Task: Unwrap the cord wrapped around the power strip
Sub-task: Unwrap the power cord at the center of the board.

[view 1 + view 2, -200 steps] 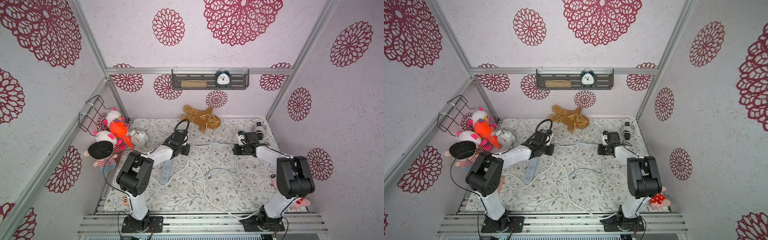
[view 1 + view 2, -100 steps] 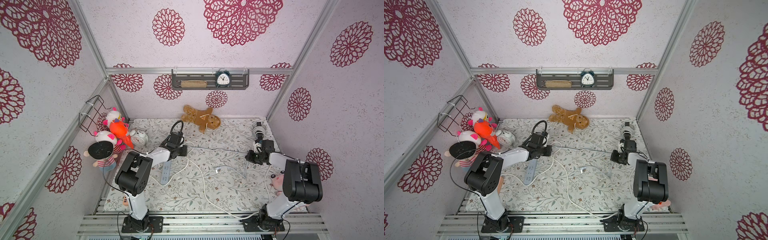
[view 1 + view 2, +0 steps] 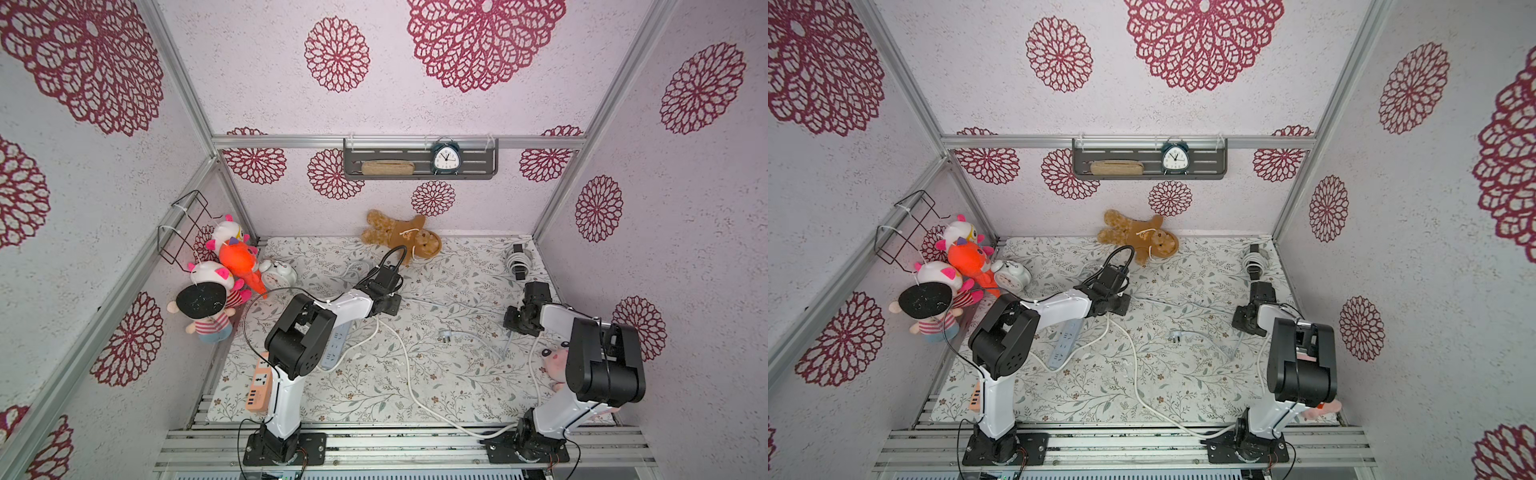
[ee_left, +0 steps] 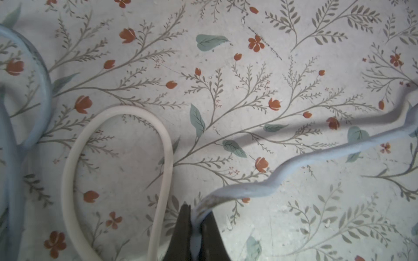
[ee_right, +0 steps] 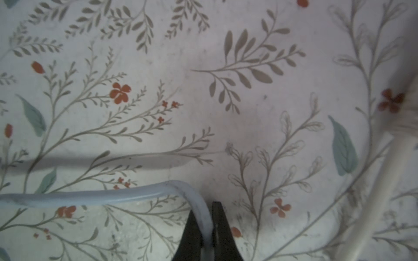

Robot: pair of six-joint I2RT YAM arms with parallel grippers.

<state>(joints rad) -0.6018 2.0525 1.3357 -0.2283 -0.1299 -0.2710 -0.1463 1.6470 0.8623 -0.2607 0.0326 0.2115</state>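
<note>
**Mia:** Where is the power strip (image 3: 336,347)?

**Tom:** We see it lying flat on the worktop (image 3: 457,386). It is partly under the left arm (image 3: 353,302), over on the left side.

**Mia:** And the cord?

**Tom:** We see the left claw (image 4: 195,226) squeezed tight on the pale cord (image 4: 248,189). The right claw (image 5: 207,228) is squeezed on a pale cord too, close to the right wall.

**Mia:** Do we have room to move?

**Tom:** The middle is mostly open. The plug (image 3: 444,334) lies there between the arms. A thick white cable (image 3: 409,374) runs down to the front edge.

**Mia:** What about the back?

**Tom:** A gingerbread toy (image 3: 399,237) lies at the back edge. A wound coil (image 3: 517,262) sits in the back right corner, near the right claw.
</note>
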